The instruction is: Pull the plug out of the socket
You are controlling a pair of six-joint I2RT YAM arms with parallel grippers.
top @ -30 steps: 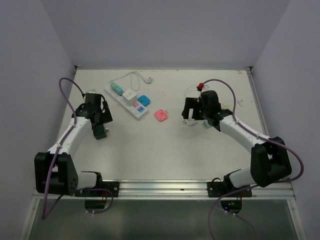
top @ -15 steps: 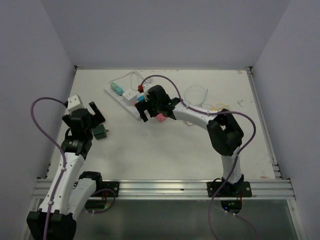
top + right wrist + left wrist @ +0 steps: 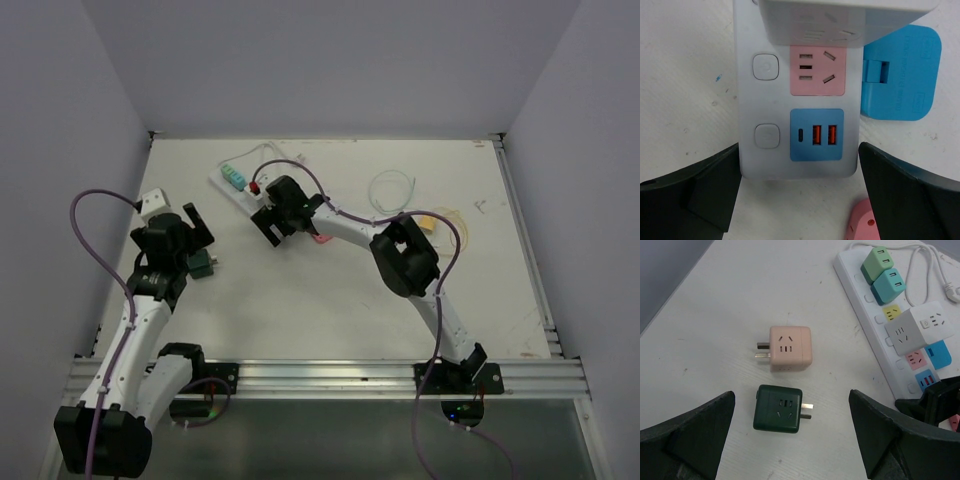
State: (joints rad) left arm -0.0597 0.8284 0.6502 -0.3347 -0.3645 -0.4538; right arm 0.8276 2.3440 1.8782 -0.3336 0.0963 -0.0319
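Across the overhead view, a white tabletop (image 3: 330,290). From the bottom right, stretched far toward the upper left, the right arm (image 3: 350,225). Ends in the right tool (image 3: 799,150), released, with one jaw on either side of the socket (image 3: 747,115) at its near end; contact with it cannot be told. At the left of the overhead view, the left arm (image 3: 140,320) with the left tool (image 3: 790,395), likewise released, jaws wide apart above two loose cubes and grasping nothing. In the upper left of the overhead view, lying diagonally on the tabletop, the long white socket. Shows in the right wrist view a pink outlet face above a blue USB face, each beside a rounded button. Seated on the socket just above that pink face, the white cube plug (image 3: 917,330). Just beside the socket's right edge in the right wrist view, a flat blue adapter (image 3: 902,75) on the tabletop. At the socket's far end, top of the left wrist view, a mint cube (image 3: 877,260) and a teal cube (image 3: 888,285), plugged in side by side and touching. In the middle of that view, apart from the socket, a peach cube (image 3: 790,347) with prongs pointing left. Just below it, a dark green cube (image 3: 779,408) with prongs pointing right. At the bottom edge of the right wrist view, a pink adapter (image 3: 862,227), partly cut off. At the top right of the left wrist view, a thin white cord (image 3: 951,291) curling off the socket's far end.
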